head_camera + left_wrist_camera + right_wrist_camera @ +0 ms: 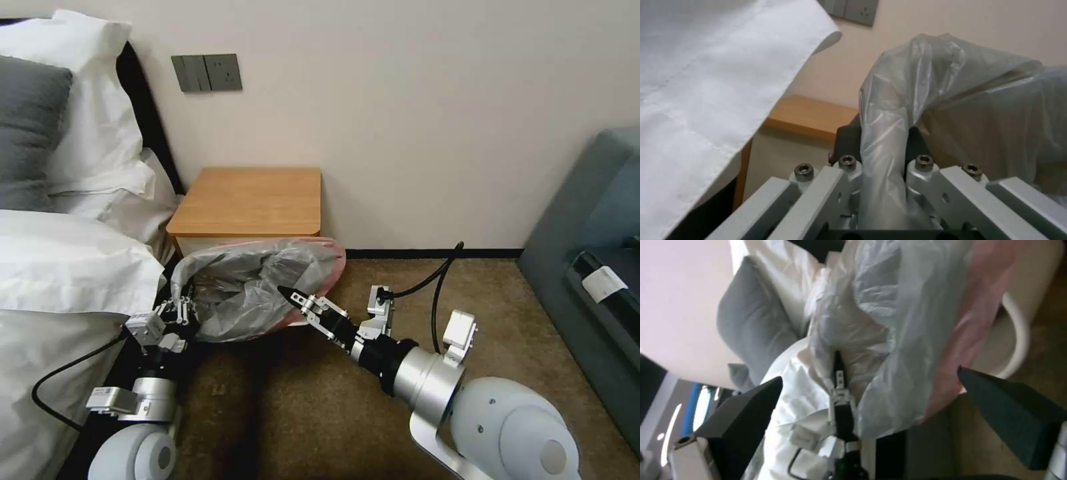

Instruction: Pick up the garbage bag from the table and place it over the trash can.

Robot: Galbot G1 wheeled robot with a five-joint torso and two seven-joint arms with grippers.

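The garbage bag [257,283], grey and crinkly with a pinkish-red rim, hangs spread open just in front of the table [250,200]. My left gripper [185,308] is shut on the bag's left edge. In the left wrist view a bunched fold of the garbage bag [889,140] runs between that gripper's [882,133] fingers. My right gripper [293,297] is at the bag's right side, open, with the garbage bag [907,323] just beyond its spread fingers [751,406]. The trash can's beige rim [1018,336] shows beside the pink edge. In the head view the bag covers it.
A bed with white sheets [67,267] and pillows presses close on the left, right beside my left arm. A grey sofa [587,233] stands at the right. Brown carpet [400,287] lies open between them. A black cable [440,280] loops over my right wrist.
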